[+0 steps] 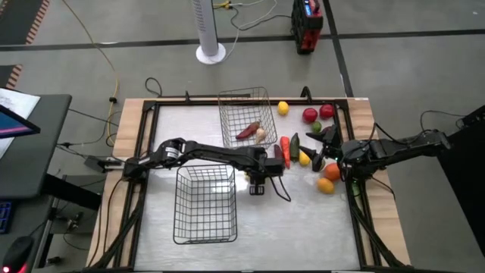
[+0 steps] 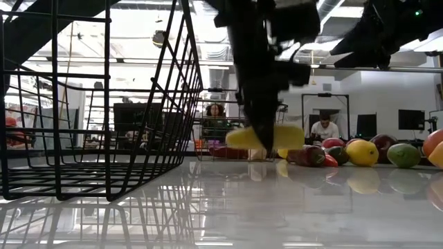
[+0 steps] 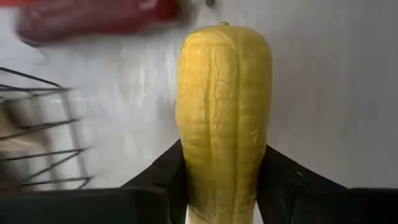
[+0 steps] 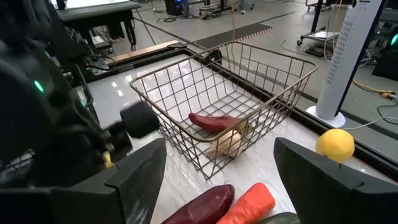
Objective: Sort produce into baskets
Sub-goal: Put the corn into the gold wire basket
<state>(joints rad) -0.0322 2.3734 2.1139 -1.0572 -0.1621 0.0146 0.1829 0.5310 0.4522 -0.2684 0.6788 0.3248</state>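
My left gripper is at the table's middle, just right of the dark wire basket, and is shut on a yellow ribbed vegetable. The bronze wire basket at the far middle holds a red pepper and a whitish garlic. My right gripper is open and empty above loose produce at the right: carrot, dark red pepper, lemons, lime, red apples, oranges. My left gripper pinches the yellow vegetable's two long sides between its two fingers, near the middle of its length. The fingers come from above, pointing down, and lie across it. The vegetable hangs about level, lifted clear of the table.
A lemon lies alone by the bronze basket's far right corner. The dark basket stands close in the low view. A black frame rail runs along the table's right edge. People sit in the room beyond.
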